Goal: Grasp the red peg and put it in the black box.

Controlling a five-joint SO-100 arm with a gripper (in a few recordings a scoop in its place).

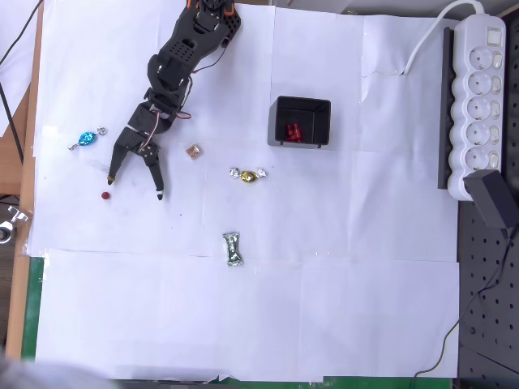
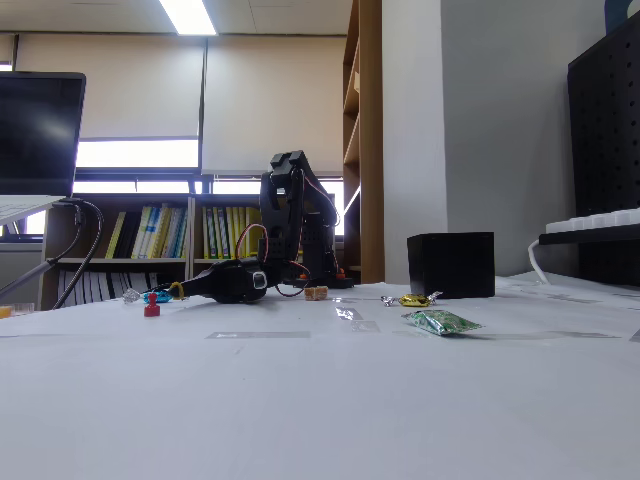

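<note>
Claw [image 1: 135, 184] is seen low over the table, fingers spread wide apart, nothing gripped; in overhead view its two tips point toward bottom of frame, one at [image 1: 111, 177] and other at [image 1: 160, 194].

Table [image 1: 324, 308], covered w/ white paper sheets, is seen in both views. White power strip [image 1: 478, 105] lies along right edge in overhead view. Black box [image 1: 301, 121] sits near centre-top, well apart from claw; bunched red pieces [image 1: 293, 130] lie inside on its grey floor. In fixed view box [image 2: 451, 264] stands right of arm.

Green foil candy [image 1: 233, 249], gold candy [image 1: 248, 175], blue candy [image 1: 85, 140] and small brownish square candy [image 1: 193, 151] are scattered on table.

Red peg [image 1: 105, 194] sits on paper just below-left of left fingertip, apart from it, outside finger gap. From above it reads as round dot; in fixed view peg [image 2: 152, 306] stands upright, long axis vertical, narrower top pointing up.
</note>
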